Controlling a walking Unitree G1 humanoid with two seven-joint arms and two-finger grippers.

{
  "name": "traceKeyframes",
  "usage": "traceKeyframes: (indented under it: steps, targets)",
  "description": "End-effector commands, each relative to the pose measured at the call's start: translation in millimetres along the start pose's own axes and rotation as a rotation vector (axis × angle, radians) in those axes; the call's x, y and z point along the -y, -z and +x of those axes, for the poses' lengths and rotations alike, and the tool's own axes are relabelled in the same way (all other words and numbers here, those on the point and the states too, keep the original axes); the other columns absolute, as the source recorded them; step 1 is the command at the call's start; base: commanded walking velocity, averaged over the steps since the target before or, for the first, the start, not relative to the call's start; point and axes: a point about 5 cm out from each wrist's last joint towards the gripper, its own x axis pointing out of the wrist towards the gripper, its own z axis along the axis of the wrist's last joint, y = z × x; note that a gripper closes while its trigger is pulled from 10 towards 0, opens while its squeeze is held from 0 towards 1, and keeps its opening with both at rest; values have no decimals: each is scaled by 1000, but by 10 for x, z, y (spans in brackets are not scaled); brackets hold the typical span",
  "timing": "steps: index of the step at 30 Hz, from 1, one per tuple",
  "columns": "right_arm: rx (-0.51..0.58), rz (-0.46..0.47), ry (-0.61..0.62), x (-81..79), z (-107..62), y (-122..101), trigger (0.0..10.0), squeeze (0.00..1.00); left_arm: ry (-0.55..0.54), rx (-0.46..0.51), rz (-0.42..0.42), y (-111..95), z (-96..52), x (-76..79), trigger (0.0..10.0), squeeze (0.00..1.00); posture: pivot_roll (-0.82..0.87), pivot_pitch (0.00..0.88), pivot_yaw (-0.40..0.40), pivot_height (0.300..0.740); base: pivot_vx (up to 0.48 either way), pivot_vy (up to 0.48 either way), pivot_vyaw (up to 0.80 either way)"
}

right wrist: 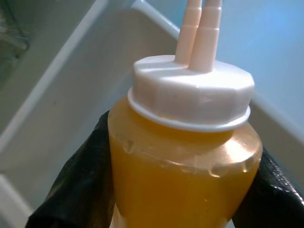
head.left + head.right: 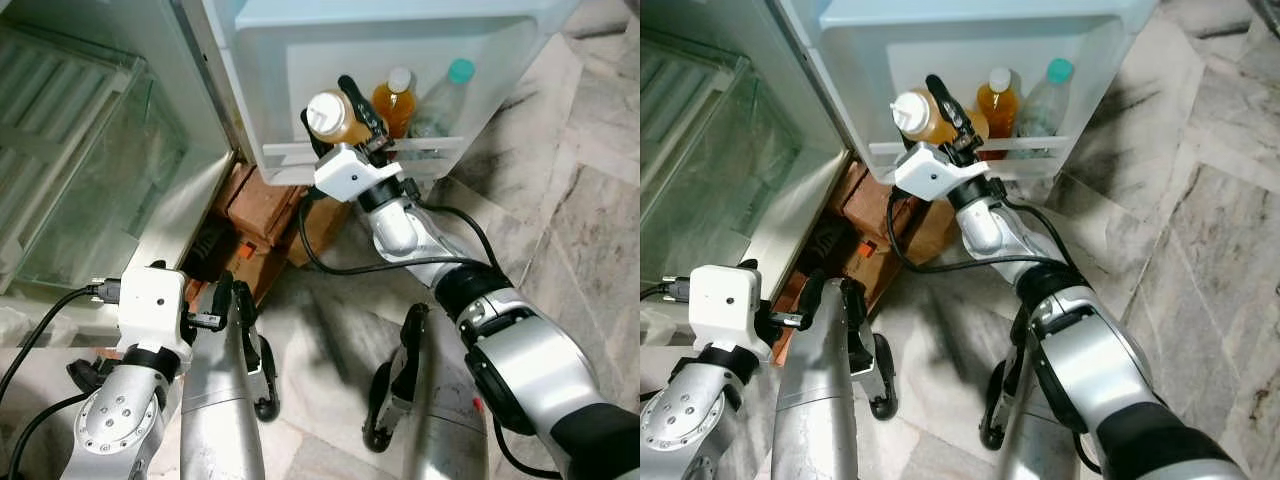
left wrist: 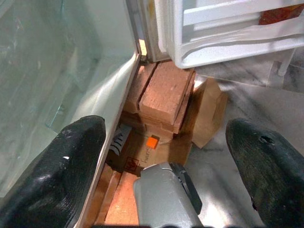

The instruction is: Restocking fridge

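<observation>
My right gripper (image 2: 328,104) is shut on a squeeze bottle of orange sauce (image 2: 336,120) with a white nozzle cap (image 1: 190,92), held upright at the left end of the white fridge door shelf (image 2: 290,152). Black fingers (image 1: 78,175) press both sides of the bottle. On the shelf to its right stand an orange juice bottle (image 2: 394,100) with a white cap and a clear bottle (image 2: 446,98) with a teal cap. My left gripper (image 2: 234,300) hangs low by the fridge's bottom edge, open, fingers (image 3: 71,161) wide apart with nothing between them.
The open fridge body (image 2: 90,180) with glass shelves is at the left. Red bricks (image 3: 161,92) and a brown cardboard box (image 3: 206,107) lie on the floor under the door. Marble floor (image 2: 570,200) stretches to the right. My silver legs (image 2: 220,400) show at the bottom.
</observation>
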Motion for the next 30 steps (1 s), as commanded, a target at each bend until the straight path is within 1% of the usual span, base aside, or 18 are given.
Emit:
traceKeyframes:
  steps: [1, 3, 5, 7, 8, 9, 10, 15, 19, 20, 23, 24, 25, 26, 27, 28, 29, 30]
  targets:
    - [20, -11, 7, -18, 14, -24, 10000, 0, -26, -21, 2, 7, -56, -31, 10000, 0, 266, 473, 8, 534, 0, 0, 0]
    - [-35, 13, -6, -43, -3, 29, 10000, 0, -31, -23, 4, 1, -58, -33, 10000, 0, 269, 477, 8, 534, 0, 0, 0]
    - [-143, 70, -14, -64, -66, 139, 10000, 0, -36, -24, 5, -3, -68, -35, 10000, 0, 273, 482, 9, 534, 0, 0, 0]
    - [-223, 117, -15, -81, -126, 222, 10000, 0, -40, -26, 6, -7, -80, -36, 10000, 0, 280, 485, 8, 534, 0, 0, 0]
    - [-296, 156, 1, -78, -185, 303, 10000, 0, -43, -29, 6, -9, -97, -36, 10000, 0, 285, 486, 8, 534, 0, 0, 0]
    - [-324, 161, 4, -77, -218, 340, 10000, 0, -44, -30, 6, -8, -103, -36, 10000, 0, 285, 486, 8, 534, 0, 0, 0]
    - [-354, 144, 4, -68, -268, 392, 10000, 0, -47, -33, 7, -5, -113, -35, 10000, 0, 287, 486, 8, 534, 0, 0, 0]
    - [-360, 131, 8, -36, -290, 422, 10000, 0, -52, -39, 11, -2, -122, -38, 10000, 0, 291, 490, 11, 534, 0, 0, 0]
    - [-337, 209, -6, -13, -195, 368, 10000, 0, -54, -41, 15, 1, -112, -53, 10000, 0, 280, 487, 11, 534, 0, 0, 0]
    - [-324, 263, 1, 5, -151, 339, 10000, 0, -52, -34, 12, -13, -87, -42, 10000, 0, 274, 477, 7, 534, 0, 0, 0]
    - [-308, 341, 0, 8, -134, 313, 10000, 0, -42, -18, 5, -41, -54, -22, 10000, 0, 270, 465, 3, 534, 0, 0, 0]
    - [-314, 409, -18, -20, -154, 314, 10000, 0, -36, -12, 0, -42, -21, -14, 10000, 0, 258, 446, -4, 534, 0, 0, 0]
    - [-317, 457, -31, -40, -170, 315, 10000, 0, -33, -9, -4, -42, 3, -9, 10000, 0, 258, 446, -4, 534, 0, 0, 0]
    - [-298, 533, -52, -86, -227, 296, 10000, 0, -31, 0, -8, -39, 52, -9, 10000, 0, 242, 428, -9, 534, 0, 0, 0]
    - [-289, 561, -54, -106, -260, 287, 10000, 0, -29, 4, -10, -35, 80, -9, 10000, 0, 225, 410, -13, 534, 0, 0, 0]
    - [-284, 580, -55, -118, -283, 281, 10000, 0, -28, 7, -12, -32, 99, -8, 10000, 0, 225, 410, -13, 534, 0, 0, 0]
    - [-285, 617, -49, -137, -338, 279, 10000, 0, -26, 13, -15, -24, 141, -4, 10000, 0, 199, 383, -16, 534, 0, 0, 0]
    - [-285, 617, -49, -137, -338, 279, 10000, 0, -26, 13, -15, -24, 141, -4, 10000, 0, 199, 383, -16, 534, 0, 0, 0]
